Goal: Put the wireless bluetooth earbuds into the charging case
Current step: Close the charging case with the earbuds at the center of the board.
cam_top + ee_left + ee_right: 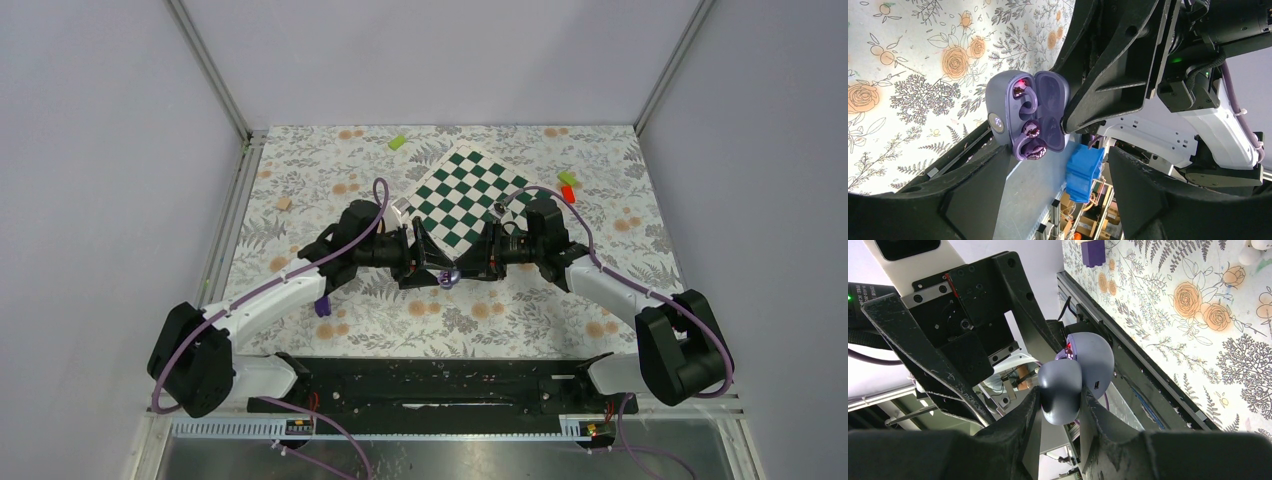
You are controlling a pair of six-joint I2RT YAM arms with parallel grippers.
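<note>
Both earbuds [1030, 131] look seated inside open purple charging case [998, 107], held aloft. My right gripper [1060, 396] clamped on case; left gripper [1060, 160] open. Remaining, I judge: shutting case.

A robotics lab test cell. Two robot arms, left [280, 290] and right [610, 285], trailing purple cables [375, 210], are bolted to a black rail [440, 385] at the near edge of a table under floral cloth [500, 320]. Plain pale panels [430, 60] set in metal posts [210, 65] wall it in. A green-and-white chessboard [465, 195] lies on the cloth.
</note>
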